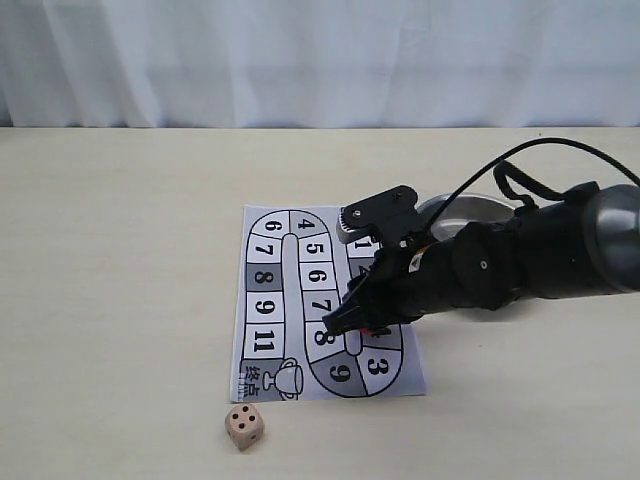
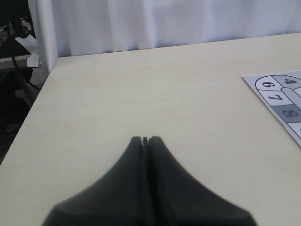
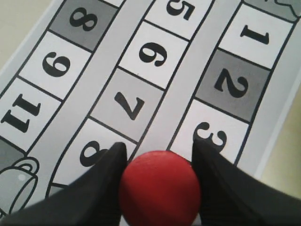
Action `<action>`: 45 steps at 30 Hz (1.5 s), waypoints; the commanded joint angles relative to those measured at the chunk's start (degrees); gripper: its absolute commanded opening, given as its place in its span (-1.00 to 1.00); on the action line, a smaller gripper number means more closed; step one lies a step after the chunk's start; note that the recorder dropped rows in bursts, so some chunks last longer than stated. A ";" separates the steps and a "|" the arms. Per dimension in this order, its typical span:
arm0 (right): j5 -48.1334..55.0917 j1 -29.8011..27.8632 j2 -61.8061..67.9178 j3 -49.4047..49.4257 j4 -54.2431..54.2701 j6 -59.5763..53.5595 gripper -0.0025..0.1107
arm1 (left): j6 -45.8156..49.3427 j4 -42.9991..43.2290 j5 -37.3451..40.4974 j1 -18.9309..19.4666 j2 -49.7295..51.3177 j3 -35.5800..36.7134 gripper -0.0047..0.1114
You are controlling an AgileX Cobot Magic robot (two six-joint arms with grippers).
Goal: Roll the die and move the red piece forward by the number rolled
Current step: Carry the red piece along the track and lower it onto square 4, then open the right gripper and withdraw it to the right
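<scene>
The red piece (image 3: 160, 188) sits between the two fingers of my right gripper (image 3: 160, 147), which is shut on it. It is over the paper game board (image 3: 155, 52), by the grey strip between squares 8 and 3. Whether it rests on the paper I cannot tell. In the exterior view the right gripper (image 1: 352, 325) is low over the board (image 1: 270, 300), and only a sliver of the red piece (image 1: 377, 330) shows. The tan die (image 1: 245, 427) lies on the table just in front of the board's near edge. My left gripper (image 2: 146, 140) is shut on nothing, above bare table.
A shiny metal bowl (image 1: 470, 208) stands behind the right arm, to the right of the board. A corner of the board (image 2: 282, 101) shows in the left wrist view. A white curtain hangs behind the light wooden table (image 1: 120, 260).
</scene>
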 commanded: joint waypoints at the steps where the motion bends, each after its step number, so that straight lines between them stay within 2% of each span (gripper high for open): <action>1: -1.15 0.00 0.21 0.70 0.11 0.18 -0.89 | -0.23 -0.28 -0.59 0.00 -0.01 0.11 -0.92; 12: -2.34 -0.22 5.20 1.07 0.11 -0.27 -0.83 | -0.23 -0.28 -0.59 0.00 -0.01 0.11 -0.92; 14: -2.34 -0.22 5.07 0.96 0.11 0.05 -0.69 | -0.23 -0.28 -0.59 0.00 -0.01 0.11 -0.92; 20: -0.63 -0.22 3.13 0.82 0.11 2.31 0.07 | -0.23 -0.28 -0.59 0.00 -0.01 0.11 -0.92; 23: -0.47 -0.22 1.43 0.82 -0.01 2.31 0.24 | -0.23 -0.40 -0.59 0.00 -0.01 0.11 -0.92; 36: -0.47 -0.22 -7.20 0.82 -0.01 1.99 0.23 | -0.23 -0.40 -0.59 0.00 -0.01 0.11 -0.92; 38: -0.04 -0.39 -8.33 0.82 0.09 2.10 0.19 | -0.23 -0.40 -0.59 0.00 -0.01 0.11 -0.92; 41: 2.26 -2.32 -10.44 0.70 0.09 4.97 -0.11 | -0.23 -0.40 -0.59 0.00 -0.01 0.11 -0.92; 45: 8.38 -7.94 -13.44 0.70 0.09 5.16 -0.54 | -0.23 -0.40 -0.59 0.00 -0.01 0.11 -0.92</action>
